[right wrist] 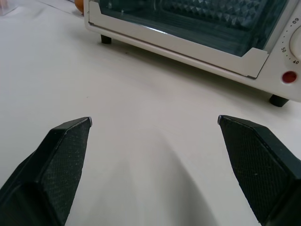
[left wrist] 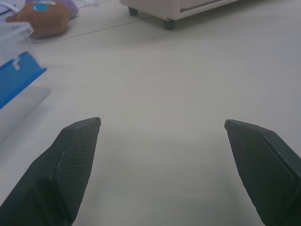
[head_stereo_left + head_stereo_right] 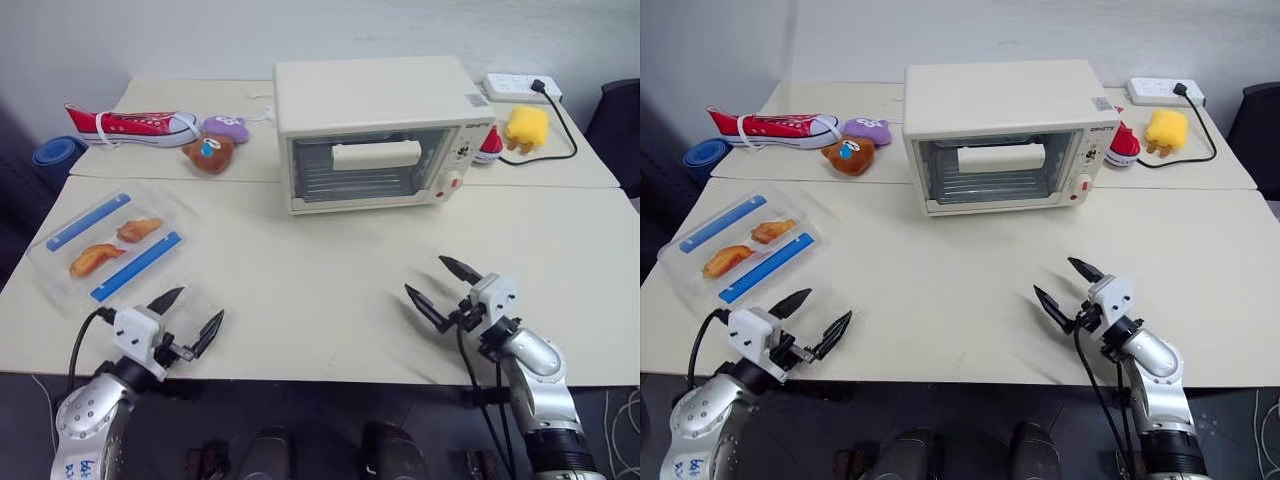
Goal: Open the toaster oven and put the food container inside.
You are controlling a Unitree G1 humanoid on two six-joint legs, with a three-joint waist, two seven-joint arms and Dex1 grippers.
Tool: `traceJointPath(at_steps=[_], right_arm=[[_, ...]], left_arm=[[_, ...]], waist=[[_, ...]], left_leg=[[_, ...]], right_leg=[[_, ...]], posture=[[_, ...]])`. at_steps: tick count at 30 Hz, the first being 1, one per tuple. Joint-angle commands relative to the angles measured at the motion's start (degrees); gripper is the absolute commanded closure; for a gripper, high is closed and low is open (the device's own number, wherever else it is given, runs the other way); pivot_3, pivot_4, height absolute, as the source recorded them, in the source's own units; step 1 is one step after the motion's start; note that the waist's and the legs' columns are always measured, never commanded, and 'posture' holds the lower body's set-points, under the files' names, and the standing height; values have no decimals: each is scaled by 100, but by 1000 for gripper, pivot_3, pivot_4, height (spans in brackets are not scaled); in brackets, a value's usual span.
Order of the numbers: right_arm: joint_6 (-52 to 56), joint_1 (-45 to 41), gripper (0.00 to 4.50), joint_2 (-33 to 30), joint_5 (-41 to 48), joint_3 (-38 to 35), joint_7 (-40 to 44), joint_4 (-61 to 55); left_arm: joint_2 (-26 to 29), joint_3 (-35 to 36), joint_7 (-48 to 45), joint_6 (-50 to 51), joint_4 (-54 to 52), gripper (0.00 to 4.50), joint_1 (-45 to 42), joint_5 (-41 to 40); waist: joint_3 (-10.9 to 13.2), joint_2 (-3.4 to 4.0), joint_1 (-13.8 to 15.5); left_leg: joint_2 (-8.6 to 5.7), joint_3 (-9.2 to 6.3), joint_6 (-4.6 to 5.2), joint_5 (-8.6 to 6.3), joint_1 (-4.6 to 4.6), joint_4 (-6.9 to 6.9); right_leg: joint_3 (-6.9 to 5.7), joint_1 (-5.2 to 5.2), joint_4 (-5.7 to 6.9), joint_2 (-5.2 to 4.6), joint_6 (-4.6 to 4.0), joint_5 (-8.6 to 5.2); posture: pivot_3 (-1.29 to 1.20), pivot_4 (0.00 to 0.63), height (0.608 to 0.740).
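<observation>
Toaster oven (image 3: 375, 135), door shut, stands ahead; right gripper (image 3: 445, 287), jaws wide and empty, is nearer its handle. Food container (image 3: 112, 246) lies left of the oven, just ahead of the wide, empty left gripper (image 3: 186, 318).

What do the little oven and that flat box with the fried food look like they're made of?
The toaster oven looks like cream-painted metal, matte, with a see-through glass door; its handle may be plastic. The food container looks like thin clear plastic, glossy, with blue plastic clip strips.
</observation>
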Motion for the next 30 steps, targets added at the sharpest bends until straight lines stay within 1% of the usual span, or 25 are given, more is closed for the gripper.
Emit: traceJointPath(at_steps=[1,4,6,9,12,14,17,21,25,29,30], right_arm=[[-13,-58,6,-113,171,-67,138,-98],[374,-329,6,-273,494,-160,287,-318],[843,-631,6,-415,784,-204,376,-429],[1327,-1201,6,-663,997,-186,586,-340],[1726,-2108,6,-845,1054,-141,809,208],[1799,-2630,6,-838,984,-121,901,685],[1761,-3327,6,-745,851,-38,1035,1304],[1611,-3884,6,-528,694,105,1187,1787],[1404,-4152,6,-325,565,146,1280,2063],[1440,-4189,6,-176,617,168,1461,1927],[1493,-4069,6,-201,654,208,1598,1724]], left_arm=[[164,-35,-68,377,-312,0,-82,-251],[253,115,-237,987,-558,0,-278,-1033],[466,205,-528,1363,-739,0,-414,-1580],[765,230,-739,1725,-851,0,-751,-2013],[1009,146,-887,2011,-871,0,-1349,-2317],[1045,87,-889,2089,-825,0,-1684,-2362],[970,48,-801,2351,-759,0,-2134,-2641],[988,-86,-867,2447,-670,0,-2423,-2588],[972,-185,-872,2443,-599,0,-2530,-2503],[917,-234,-785,2439,-668,0,-2478,-2454],[931,-255,-767,2444,-690,0,-2406,-2395]], waist=[[0,0,-9],[1,1,-10],[1,1,-15],[3,4,-23],[5,8,-32],[5,8,-36],[6,7,-47],[6,7,-131],[6,8,-163],[6,8,-166],[6,8,-166]], left_leg=[[0,0,0,0,0,0],[1,0,0,0,-1,2],[2,-1,0,0,-1,6],[5,-3,0,0,-1,8],[3,-2,0,0,-5,17],[2,-3,0,0,-7,23],[2,-7,-1,-1,-10,17],[1,-7,-1,-1,-15,13],[2,-8,-1,-1,-13,13],[3,-8,-2,0,-13,13],[3,-8,-2,0,-13,14]], right_leg=[[0,0,-1,0,0,0],[1,0,-1,0,0,0],[3,0,2,0,0,0],[2,0,4,2,0,0],[1,0,4,2,-2,1],[0,0,5,2,-2,1],[-6,0,-2,3,-2,1],[-11,-1,-7,3,-1,2],[-11,-1,-5,3,-1,2],[-10,-2,-6,4,0,2],[-10,-2,-5,4,0,2]], posture=[[0,150,740],[0,150,740],[0,150,740],[0,150,740],[0,150,740],[0,150,740],[0,150,740],[0,150,740],[0,150,740],[0,150,740],[0,150,740]])
